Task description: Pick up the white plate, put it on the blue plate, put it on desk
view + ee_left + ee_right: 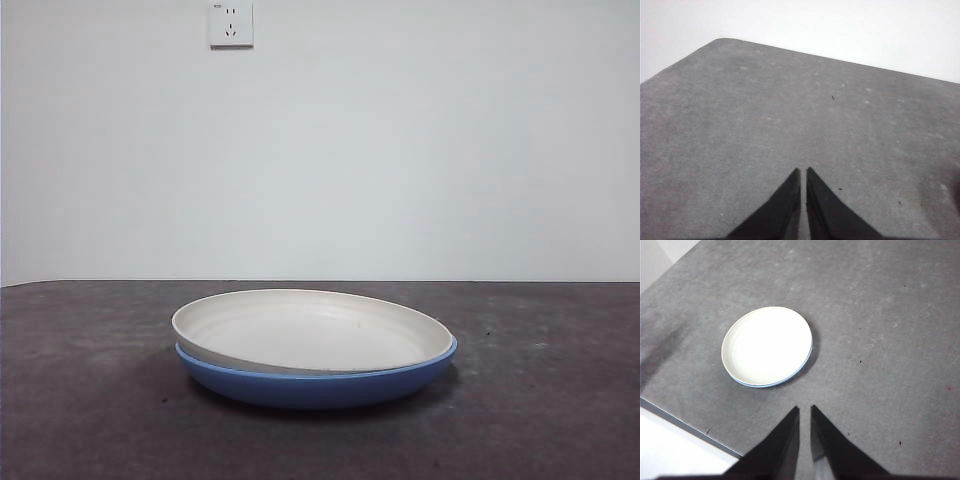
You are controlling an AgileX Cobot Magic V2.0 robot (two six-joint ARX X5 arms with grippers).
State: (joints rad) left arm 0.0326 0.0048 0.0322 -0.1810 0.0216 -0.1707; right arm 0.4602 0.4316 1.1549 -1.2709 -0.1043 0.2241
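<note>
Two plates stacked, white plate (pixel 305 330) tilted inside blue plate (pixel 320 385) on worktop (pixel 80 400), well ahead of right hand (pixel 805 410), left hand (pixel 803 172) over bare worktop, both hands pressed nearly together, no readable writing.

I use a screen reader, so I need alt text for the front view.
A white plate sits nested in a blue plate on a dark grey desk, tilted slightly so the blue rim shows mostly at one side. Behind is a plain white wall with a wall socket; no arm is in view.
</note>
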